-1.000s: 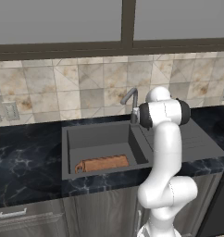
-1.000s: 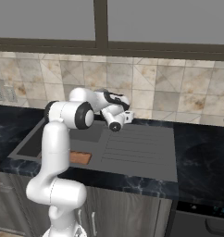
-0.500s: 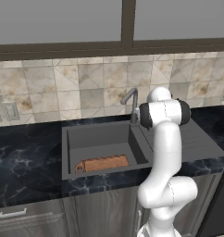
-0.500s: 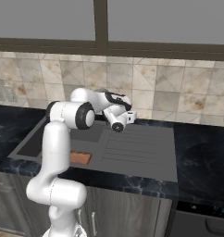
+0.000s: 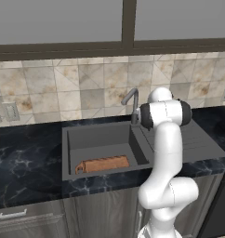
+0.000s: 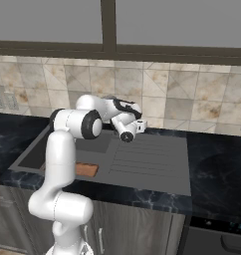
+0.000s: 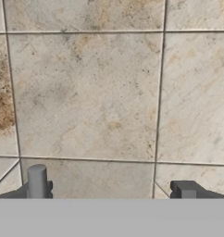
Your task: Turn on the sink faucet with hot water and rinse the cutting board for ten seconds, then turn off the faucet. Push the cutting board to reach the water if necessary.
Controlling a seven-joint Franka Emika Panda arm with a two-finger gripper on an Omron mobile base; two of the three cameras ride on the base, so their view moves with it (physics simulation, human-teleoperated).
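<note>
**Arm crept slightly to the right; no water was running yet**

A white robot arm stood in front of a dark sink (image 5: 100,139) set into a black marble counter (image 5: 26,162). The arm bent at a high elbow, and its hand reached back toward the tiled wall (image 5: 86,88) behind the basin. From the right-hand camera, the gripper (image 6: 137,125) sat just above the counter's rear edge, beside the ribbed drainboard (image 6: 147,162).

Compared with a second before, the hand had shifted only slightly, rotating and easing a little to the right. The base had not moved, since the scene around the arm stayed in place.

The sink faucet (image 5: 131,103), a slim dark gooseneck, stood at the back of the basin, close beside the arm's upper joint in the left camera. Whether the hand touched its lever could not be told, because the arm covered that spot.

The hand camera faced beige tiles. Two finger tips (image 7: 37,181) rose at the lower corners of that view, far apart, so the gripper was spread wide with nothing between them.

The cutting board (image 5: 104,164) lay flat along the basin's front wall, handle end to the left, well apart from the spout. No stream was visible. In my judgement the task was at its opening step, reaching for the lever, and the board would likely need pushing back toward the spout.
</note>
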